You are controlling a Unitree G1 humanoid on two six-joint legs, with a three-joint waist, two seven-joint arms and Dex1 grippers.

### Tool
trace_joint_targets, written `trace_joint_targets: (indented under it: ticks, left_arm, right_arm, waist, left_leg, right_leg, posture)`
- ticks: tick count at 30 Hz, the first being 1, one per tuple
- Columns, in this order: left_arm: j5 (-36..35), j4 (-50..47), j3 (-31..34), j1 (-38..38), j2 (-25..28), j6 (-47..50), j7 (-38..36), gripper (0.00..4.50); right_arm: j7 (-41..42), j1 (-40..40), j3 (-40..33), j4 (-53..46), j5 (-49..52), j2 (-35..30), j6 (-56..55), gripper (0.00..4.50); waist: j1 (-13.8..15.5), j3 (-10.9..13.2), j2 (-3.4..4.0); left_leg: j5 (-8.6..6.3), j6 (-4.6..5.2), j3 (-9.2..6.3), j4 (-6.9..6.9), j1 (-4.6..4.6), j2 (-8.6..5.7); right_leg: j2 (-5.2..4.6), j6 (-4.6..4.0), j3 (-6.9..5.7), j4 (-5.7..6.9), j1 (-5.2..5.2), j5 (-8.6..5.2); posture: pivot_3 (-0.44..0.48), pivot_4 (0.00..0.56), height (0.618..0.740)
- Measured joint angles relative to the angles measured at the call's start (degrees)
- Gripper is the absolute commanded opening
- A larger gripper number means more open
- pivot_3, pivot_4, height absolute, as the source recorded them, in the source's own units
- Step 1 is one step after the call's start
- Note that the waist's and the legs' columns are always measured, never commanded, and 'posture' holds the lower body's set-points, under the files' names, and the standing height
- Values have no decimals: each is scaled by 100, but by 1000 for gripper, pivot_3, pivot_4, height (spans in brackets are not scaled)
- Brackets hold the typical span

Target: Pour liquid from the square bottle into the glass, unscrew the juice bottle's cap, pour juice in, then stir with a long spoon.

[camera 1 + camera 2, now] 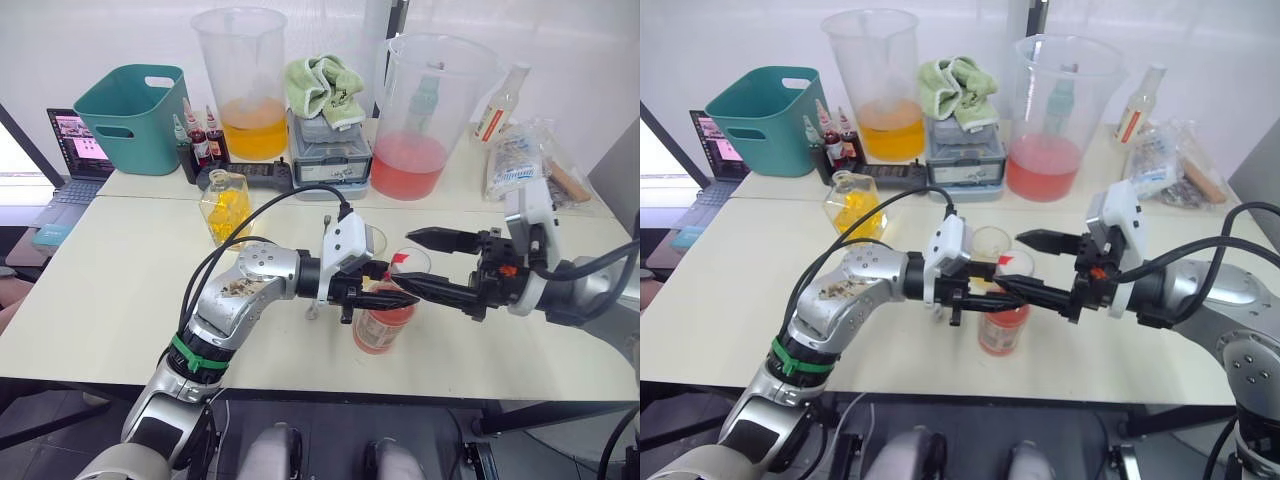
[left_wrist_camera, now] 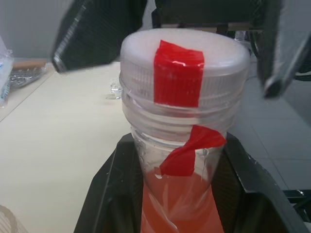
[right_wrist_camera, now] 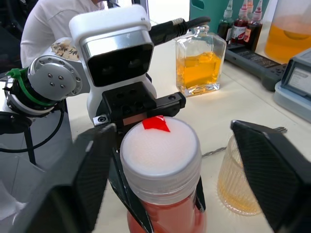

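One pour looks done to me: the glass [image 3: 236, 182] holds yellow liquid, and the square bottle [image 1: 225, 205] stands apart. My left hand [image 1: 385, 298] clamps the juice bottle [image 1: 382, 325] mid-counter; its cap [image 3: 160, 153] remains on, my right hand [image 3: 170, 165] spread around it. The counter [image 1: 110, 300] offers open room leftward.

Robot test lab, set up as a mock drinks bench — pale worktable [image 1: 120, 290] against a plain white wall. Along the back: two large measuring pitchers, one with orange liquid [image 1: 243, 85], one with pink [image 1: 422, 115], small dropper bottles [image 1: 200, 140] of red liquid, a teal plastic bin [image 1: 130, 118]. Open laptop [image 1: 72, 150] on a side surface — red tape marker on the juice bottle's cap [image 2: 179, 73]
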Motion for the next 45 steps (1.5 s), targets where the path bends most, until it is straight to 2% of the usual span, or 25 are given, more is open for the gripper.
trace_joint_targets:
  ticks: [3,10,19,25,33,36,38,42,45]
  left_arm:
    - [0,8,0,-2,0,0,-2,1513]
    - [-1,5,3,-3,4,5,1,1513]
    - [-2,-116,8,42,86,12,34,1513]
    - [-3,-156,-9,53,78,24,73,1513]
    - [-56,-168,19,63,90,66,126,1513]
    - [-65,-199,-2,69,84,83,123,1513]
    - [-63,-192,-19,70,82,95,123,1513]
    - [-53,-170,-18,62,62,96,123,1513]
    - [-41,-163,-20,60,55,75,125,1513]
  right_arm:
    - [113,-1,44,2,-58,-21,-65,1725]
    - [520,-93,206,153,-267,-151,-320,1711]
    - [3218,-1522,1591,1913,-1560,-441,-1638,1711]
    - [4066,-2133,1985,2471,-1899,-424,-1843,1711]
    - [3985,-2439,1921,2749,-1567,-247,-994,1675]
    - [3569,-2996,1218,2588,-893,-231,-463,1577]
    - [3407,-3085,941,2429,-699,-297,-334,1577]
    - [3072,-2683,778,2443,-760,-337,-274,1577]
    - [2645,-2305,508,2662,-1220,-368,-593,1577]
  waist:
    - [3,0,0]
    - [0,0,0]
    - [-55,0,0]
    - [-49,0,0]
    - [-55,2,1]
    - [-47,4,13]
    - [-39,-6,-5]
    - [-38,-9,-10]
    - [-35,-9,-10]
  left_leg:
    - [0,0,0,0,0,0]
    - [0,0,0,0,0,0]
    - [0,0,-3,2,1,0]
    - [0,0,-3,2,0,1]
    - [1,-1,-3,1,-12,1]
    - [1,-2,-9,1,-14,1]
    - [-1,-2,-24,1,-13,1]
    - [0,-2,-18,2,-14,-1]
    - [0,-2,-15,2,-14,-2]
  right_leg:
    - [0,1,0,0,0,0]
    - [0,1,0,0,0,-1]
    - [7,2,1,0,1,-1]
    - [6,2,1,0,0,-1]
    - [4,0,0,2,-10,0]
    - [0,0,-6,5,-10,1]
    - [0,-1,-21,2,-2,1]
    - [-2,-1,-18,-1,-2,1]
    - [-1,0,-16,2,-4,0]
  posture:
    - [0,150,736]
    - [0,150,736]
    - [0,150,736]
    - [0,150,736]
    - [0,150,736]
    - [0,150,736]
    - [0,150,736]
    - [0,150,736]
    - [0,150,736]
